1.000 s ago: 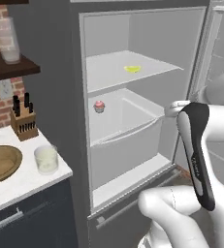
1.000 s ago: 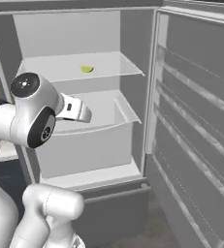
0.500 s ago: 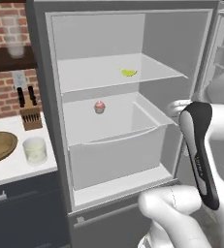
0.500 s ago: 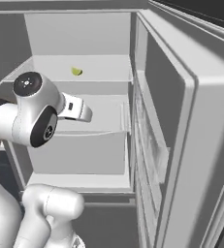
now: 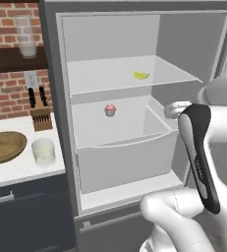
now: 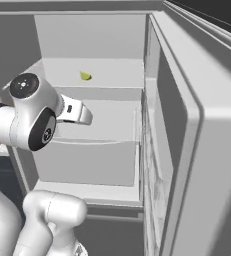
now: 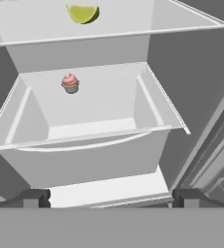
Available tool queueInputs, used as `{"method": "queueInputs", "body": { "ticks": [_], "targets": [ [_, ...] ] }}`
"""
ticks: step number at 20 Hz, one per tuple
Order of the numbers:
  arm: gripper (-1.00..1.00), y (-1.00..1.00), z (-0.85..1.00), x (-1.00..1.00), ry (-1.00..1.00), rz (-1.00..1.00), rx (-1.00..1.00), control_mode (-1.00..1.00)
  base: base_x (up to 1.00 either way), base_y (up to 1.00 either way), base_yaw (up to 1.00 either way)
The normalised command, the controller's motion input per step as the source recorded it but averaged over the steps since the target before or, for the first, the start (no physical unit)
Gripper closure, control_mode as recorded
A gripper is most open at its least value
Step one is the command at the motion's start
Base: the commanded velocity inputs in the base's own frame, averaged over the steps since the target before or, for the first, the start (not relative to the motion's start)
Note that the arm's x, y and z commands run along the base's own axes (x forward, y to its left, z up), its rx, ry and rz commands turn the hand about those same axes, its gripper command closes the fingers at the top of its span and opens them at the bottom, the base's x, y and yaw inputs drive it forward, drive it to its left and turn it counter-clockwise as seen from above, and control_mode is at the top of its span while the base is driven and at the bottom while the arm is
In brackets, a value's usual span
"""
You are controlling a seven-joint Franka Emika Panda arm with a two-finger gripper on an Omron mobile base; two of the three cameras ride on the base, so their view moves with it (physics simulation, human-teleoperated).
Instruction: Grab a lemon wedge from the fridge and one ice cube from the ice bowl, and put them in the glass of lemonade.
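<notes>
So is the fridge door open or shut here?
Open. The fridge interior shows, with the lemon wedge on its shelf and a cupcake below.

No readable text, label, brand, number or sign anywhere; faint pale marks along the dark strip of the arm (image 5: 199, 162), too small to read.
</notes>
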Motion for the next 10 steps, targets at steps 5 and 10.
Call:
{"method": "queueInputs", "body": {
  "ticks": [5,10],
  "targets": [
    [-1.0,-0.01,0.0,0.09,0.0,0.02,0.0,-1.0,0.32,-0.12,0.1],
    [-1.0,0.0,0.0,0.13,-0.05,0.1,0.0,-1.0,0.0,0.0,0.0]
  ]
}}
